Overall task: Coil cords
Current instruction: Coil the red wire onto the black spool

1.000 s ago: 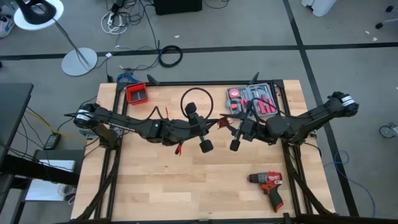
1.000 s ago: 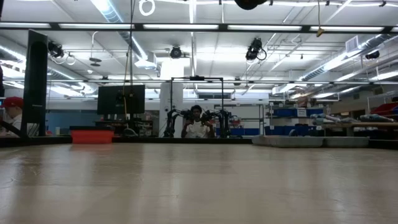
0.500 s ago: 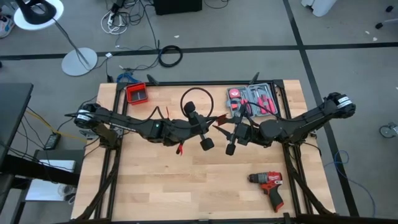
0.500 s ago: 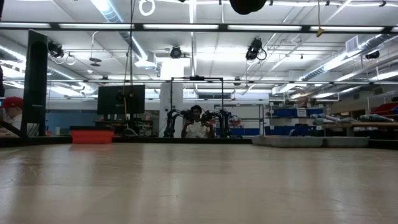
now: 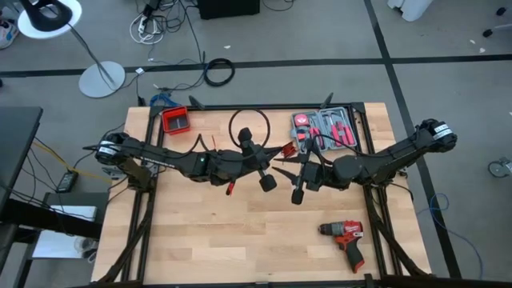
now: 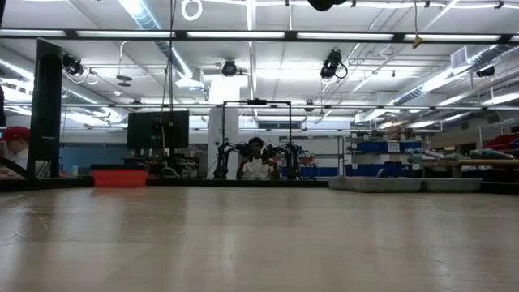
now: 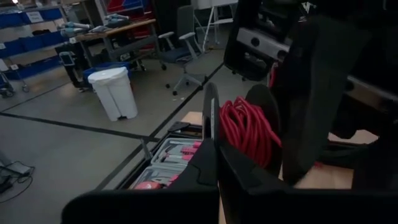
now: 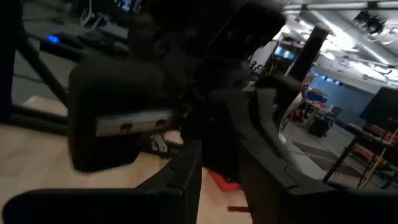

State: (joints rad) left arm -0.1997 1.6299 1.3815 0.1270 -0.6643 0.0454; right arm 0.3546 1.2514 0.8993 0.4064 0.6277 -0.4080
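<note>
The cords hang in the air between my two grippers over the middle of the table. In the left wrist view they show as a red coil point(image 7: 245, 130). In the high view a thin black loop point(image 5: 246, 128) stands off toward the far edge and a small red clip point(image 5: 229, 189) dangles under my left arm. My left gripper point(image 5: 272, 162) comes level from the table's left, fingers shut point(image 7: 214, 146). My right gripper point(image 5: 286, 166) comes level from the right and faces it, its fingers part open and empty. Both are lifted well above the wood. My left gripper is shut on the red coil, level from the table's left; its own body hides the place of contact in the high view. The black loop point(image 5: 240, 120) rises from it and a clip hangs slack below. My right gripper has nothing between its two fingers point(image 7: 311, 99), level from the table's right. The coil is lifted clear of the table.
A red drill point(image 5: 346, 236) lies near the front right. An open tool case point(image 5: 324, 128) sits at the far right and a red bin point(image 5: 176, 120) at the far left. A thick black cable ring point(image 5: 218, 72) lies on the floor beyond the table.
My right gripper has moved toward the table's left and a little down, closing in on my left gripper. The black loop has swung slightly toward the table's far left. Neither gripper's fingers have changed.
</note>
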